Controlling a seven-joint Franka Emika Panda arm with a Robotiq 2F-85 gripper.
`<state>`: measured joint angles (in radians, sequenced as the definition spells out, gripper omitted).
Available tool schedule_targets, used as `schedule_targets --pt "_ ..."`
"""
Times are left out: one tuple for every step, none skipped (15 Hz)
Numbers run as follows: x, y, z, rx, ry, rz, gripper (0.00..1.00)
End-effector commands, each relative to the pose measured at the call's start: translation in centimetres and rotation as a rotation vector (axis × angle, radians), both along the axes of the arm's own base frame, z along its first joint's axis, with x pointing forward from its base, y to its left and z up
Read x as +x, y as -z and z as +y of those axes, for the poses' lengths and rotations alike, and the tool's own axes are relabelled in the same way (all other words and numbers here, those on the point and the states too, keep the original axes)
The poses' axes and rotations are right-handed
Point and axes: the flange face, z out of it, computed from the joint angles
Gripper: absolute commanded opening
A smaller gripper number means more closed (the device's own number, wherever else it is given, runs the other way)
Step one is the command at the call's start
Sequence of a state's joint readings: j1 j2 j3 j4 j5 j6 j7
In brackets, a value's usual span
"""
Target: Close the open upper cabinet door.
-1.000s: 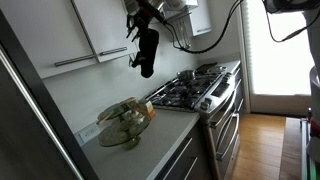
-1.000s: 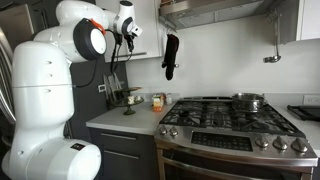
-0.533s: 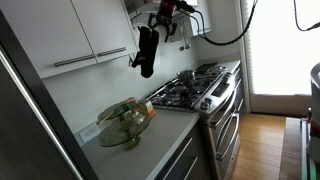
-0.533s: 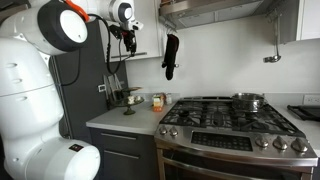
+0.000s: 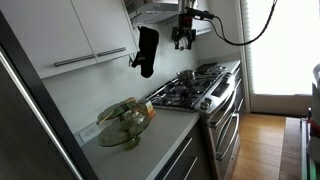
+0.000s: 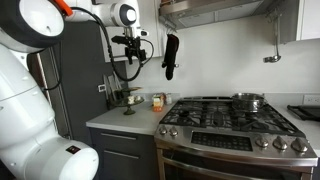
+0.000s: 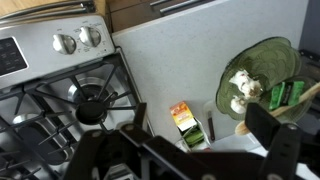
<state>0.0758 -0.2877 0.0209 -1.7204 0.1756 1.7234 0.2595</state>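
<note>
High above the countertop [image 7: 170, 60] beside the stove [image 7: 60, 90], the fingers [image 7: 278, 145] seem spread wide apart, gripping nothing.

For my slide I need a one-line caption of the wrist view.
Wrist view: the gripper above a grey counter with a green glass bowl and a small carton, beside the gas stove.

Home kitchen: stainless gas range [image 6: 228, 125] with knobs and iron grates, range hood [image 6: 205, 10] above, grey countertop [image 5: 170, 125] (glass bowl [image 5: 124, 123] of food on it), white wall cabinets [image 5: 60, 30], wooden floor [image 5: 262, 140].
</note>
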Motion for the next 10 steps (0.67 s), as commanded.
schedule_targets --pt "-2.0 4.3 -0.9 -0.097 -0.147 -0.018 1.00" --pt "-2.4 5.4 -1.0 -0.112 -0.188 -0.019 1.00" --pt "-2.9 6.4 -1.0 -0.126 -0.214 -0.019 1.00" --pt "-3.5 7.4 -1.1 -0.154 -0.230 -0.013 1.00" --pt "-4.2 8.5 -1.3 -0.183 -0.238 -0.016 1.00" --pt "-5.0 9.4 -1.5 -0.206 -0.243 -0.007 1.00" --pt "-5.9 10.6 -1.7 -0.234 -0.239 -0.004 1.00" --pt "-6.9 11.5 -1.8 -0.257 -0.236 0.005 1.00" --pt "-7.9 12.5 -1.8 -0.272 -0.233 -0.003 1.00" --pt "-8.9 13.4 -2.0 -0.290 -0.230 -0.003 1.00"
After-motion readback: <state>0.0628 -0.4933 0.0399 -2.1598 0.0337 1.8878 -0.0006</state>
